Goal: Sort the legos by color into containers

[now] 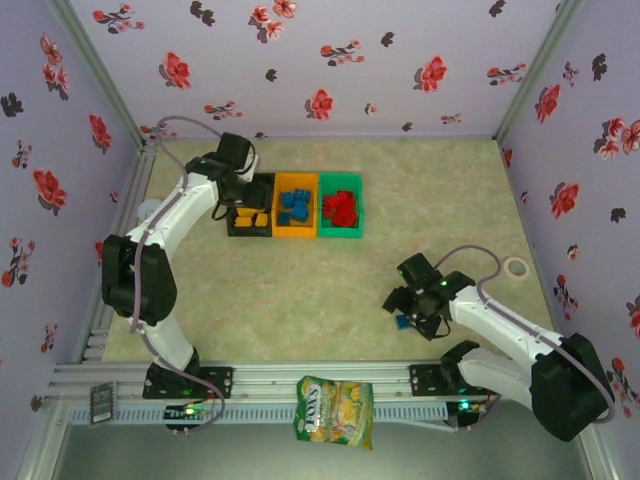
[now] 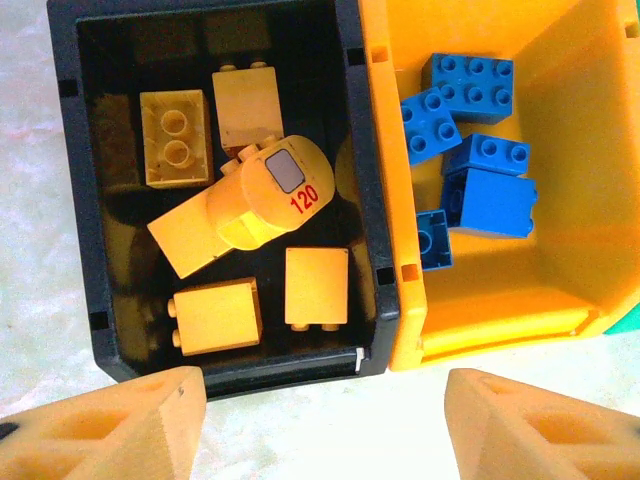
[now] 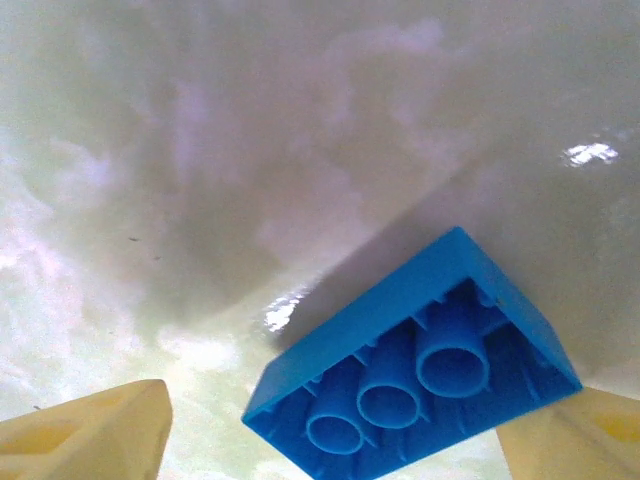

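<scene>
Jaws wide and empty, the right gripper straddles a skewed blue brick, likely needing a squared pinch before the orange bin at ten o'clock.

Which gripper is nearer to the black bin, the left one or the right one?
Left. The left gripper hovers open right at the edge of the black bin. The right gripper is far off, low over the table's near right part, with a blue brick between its fingers.
</scene>
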You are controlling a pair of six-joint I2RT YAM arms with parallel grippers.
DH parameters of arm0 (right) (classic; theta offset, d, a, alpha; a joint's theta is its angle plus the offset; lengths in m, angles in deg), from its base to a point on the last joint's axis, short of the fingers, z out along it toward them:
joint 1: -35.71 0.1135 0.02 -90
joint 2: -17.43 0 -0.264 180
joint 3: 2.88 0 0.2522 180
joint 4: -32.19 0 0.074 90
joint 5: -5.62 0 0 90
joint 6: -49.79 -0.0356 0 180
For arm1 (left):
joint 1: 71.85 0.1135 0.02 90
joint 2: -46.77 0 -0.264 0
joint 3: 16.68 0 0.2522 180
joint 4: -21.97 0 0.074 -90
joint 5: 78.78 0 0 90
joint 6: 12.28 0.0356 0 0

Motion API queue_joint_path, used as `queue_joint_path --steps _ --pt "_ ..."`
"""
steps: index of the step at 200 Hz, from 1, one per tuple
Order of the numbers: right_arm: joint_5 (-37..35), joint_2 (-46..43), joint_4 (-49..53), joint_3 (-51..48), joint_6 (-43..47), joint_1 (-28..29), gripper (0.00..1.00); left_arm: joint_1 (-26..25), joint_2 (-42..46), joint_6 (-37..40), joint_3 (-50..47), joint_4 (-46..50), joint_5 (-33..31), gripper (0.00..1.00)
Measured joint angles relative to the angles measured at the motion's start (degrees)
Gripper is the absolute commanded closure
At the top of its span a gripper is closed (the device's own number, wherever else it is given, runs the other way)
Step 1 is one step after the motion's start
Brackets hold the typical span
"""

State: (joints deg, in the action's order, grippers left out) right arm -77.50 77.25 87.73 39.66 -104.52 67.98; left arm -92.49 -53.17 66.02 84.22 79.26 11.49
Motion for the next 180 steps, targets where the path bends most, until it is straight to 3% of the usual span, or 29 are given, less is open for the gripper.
queue_joint_path --steps 25,126,180 --pt "0.00 1.42 -1.05 0.44 1.51 -0.61 0.28 0.00 0.42 0.00 -0.22 0.02 -0.02 0.36" --pt "0.55 4.63 -1.70 2.54 8.00 -2.40 0.71 0.00 3.02 -0.02 -1.51 0.00 -0.02 0.39" --pt "-0.24 7.67 -0.13 10.71 12.09 -2.40 0.78 0.00 5.64 -0.04 -3.26 0.00 -0.02 0.39"
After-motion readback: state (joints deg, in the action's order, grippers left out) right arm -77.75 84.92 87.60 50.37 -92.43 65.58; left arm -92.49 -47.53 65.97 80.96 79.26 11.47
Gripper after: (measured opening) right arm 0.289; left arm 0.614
